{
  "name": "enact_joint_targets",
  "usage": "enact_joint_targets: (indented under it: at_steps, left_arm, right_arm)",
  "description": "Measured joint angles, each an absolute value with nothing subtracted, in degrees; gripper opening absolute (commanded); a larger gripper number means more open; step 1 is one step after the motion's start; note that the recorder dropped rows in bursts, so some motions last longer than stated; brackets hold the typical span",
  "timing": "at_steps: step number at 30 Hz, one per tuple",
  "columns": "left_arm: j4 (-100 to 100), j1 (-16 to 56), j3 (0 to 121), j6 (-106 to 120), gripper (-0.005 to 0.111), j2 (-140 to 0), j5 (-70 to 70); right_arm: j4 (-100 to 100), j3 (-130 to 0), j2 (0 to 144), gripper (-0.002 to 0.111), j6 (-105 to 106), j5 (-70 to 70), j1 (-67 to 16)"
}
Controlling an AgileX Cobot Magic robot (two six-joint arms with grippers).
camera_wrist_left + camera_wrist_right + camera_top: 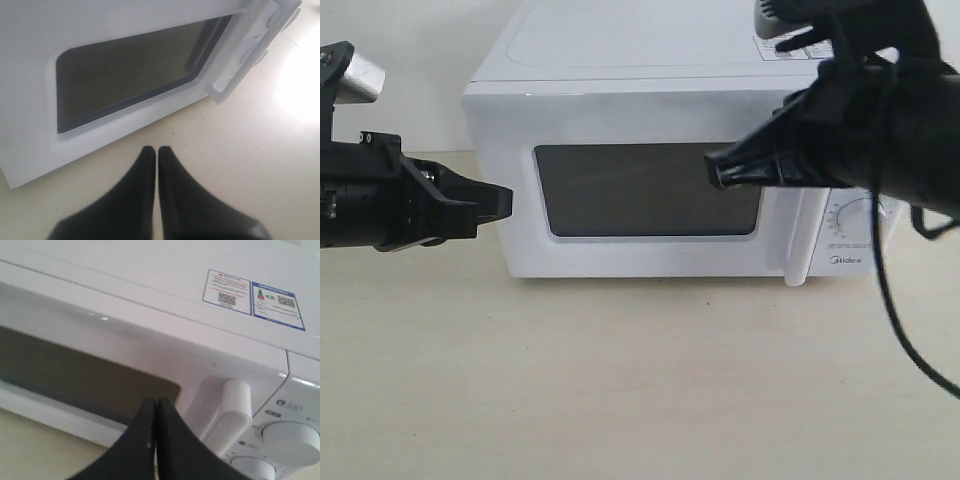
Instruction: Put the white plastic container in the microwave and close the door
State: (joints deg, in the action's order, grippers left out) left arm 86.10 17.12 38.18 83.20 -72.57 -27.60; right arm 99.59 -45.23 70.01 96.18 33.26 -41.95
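Right gripper (720, 170): fingers pressed together, nothing between them. The tip is level with the upper half of the microwave's window, at its handle-side edge. The right wrist view (156, 402) shows the closed tip in front of the window corner nearest the handle. Whether it touches the glass cannot be told.

Left gripper (506, 203): fingers pressed together and empty. It is held well above the table, just off the microwave's hinge-side front corner, and points toward it. In the left wrist view (157, 150) bare table separates the tip from the front of the microwave.

Door (620, 252): lies flush with the front of the microwave, shut. Its dark window (640, 195) shows nothing of the inside.

Handle (800, 235): a white upright bar on the door's edge beside the control panel, just past the right gripper's tip.

Dials (295, 440): round and white, on the microwave's panel beyond the handle, one above the other.

Microwave (620, 80): a white box standing upright on the table, with blue-edged stickers (252, 297) on its top above the panel.

White plastic container: not seen in any view, and whether it is behind the dark window cannot be told.

Table (620, 390): pale surface in front of and under the microwave.
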Motion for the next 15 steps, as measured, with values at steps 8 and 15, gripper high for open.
enact_joint_targets:
  at_steps: [8, 15]
  left_arm:
    - [86.1, 17.1, 38.2, 83.2, 0.004, -72.6, -27.6]
    - [86.1, 17.1, 38.2, 83.2, 0.004, -72.6, -27.6]
  right_arm:
    - [100.1, -37.5, 52.0, 0.0, 96.7, 34.0, -55.1]
    - [100.1, -37.5, 43.4, 0.0, 96.5, 34.0, -56.6]
